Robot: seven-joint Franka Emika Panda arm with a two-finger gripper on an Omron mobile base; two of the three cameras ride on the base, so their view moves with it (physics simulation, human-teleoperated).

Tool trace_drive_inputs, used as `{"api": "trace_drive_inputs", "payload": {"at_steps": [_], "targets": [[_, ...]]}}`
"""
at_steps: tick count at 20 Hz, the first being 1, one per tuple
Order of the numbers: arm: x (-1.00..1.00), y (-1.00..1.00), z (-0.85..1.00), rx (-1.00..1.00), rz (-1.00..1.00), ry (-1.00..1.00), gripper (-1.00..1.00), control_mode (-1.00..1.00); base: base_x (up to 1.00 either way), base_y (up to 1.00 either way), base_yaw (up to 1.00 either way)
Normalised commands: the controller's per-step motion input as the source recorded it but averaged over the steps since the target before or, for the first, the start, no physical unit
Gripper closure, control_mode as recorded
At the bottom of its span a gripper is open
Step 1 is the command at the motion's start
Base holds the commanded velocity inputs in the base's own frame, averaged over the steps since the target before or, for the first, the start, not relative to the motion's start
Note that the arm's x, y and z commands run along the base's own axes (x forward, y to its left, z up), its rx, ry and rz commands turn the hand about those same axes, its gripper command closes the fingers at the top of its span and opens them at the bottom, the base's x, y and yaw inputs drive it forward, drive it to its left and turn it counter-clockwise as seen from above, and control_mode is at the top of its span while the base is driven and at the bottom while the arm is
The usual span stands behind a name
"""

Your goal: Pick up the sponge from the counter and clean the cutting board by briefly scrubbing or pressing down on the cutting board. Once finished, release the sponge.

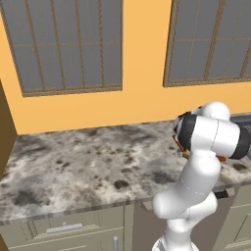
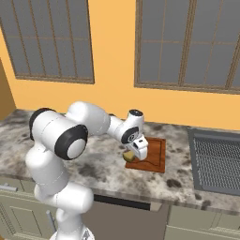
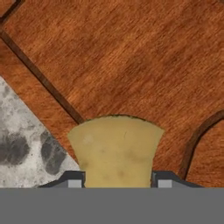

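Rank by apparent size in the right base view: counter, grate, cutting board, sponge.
1. counter
2. grate
3. cutting board
4. sponge, partly hidden by the gripper

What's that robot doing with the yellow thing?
The robot arm is holding a small yellow sponge in its pincer, with one finger on each side of it. It has brought the sponge down over the near left corner of the brown wooden cutting board, which lies on the speckled counter. It looks like it is about to press or scrub the board clean. A dark grey grated surface sits further right.
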Motion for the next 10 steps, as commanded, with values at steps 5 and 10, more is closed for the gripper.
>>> {"api": "trace_drive_inputs", "payload": {"at_steps": [5,10], "targets": [[0.03,-0.05,-0.41,0.0,-0.03,0.0,1.0,-1.0,0.0,0.0,0.0],[0.0,-0.16,-0.3,0.0,0.0,0.0,1.0,-1.0,0.0,0.0,0.0]]}}
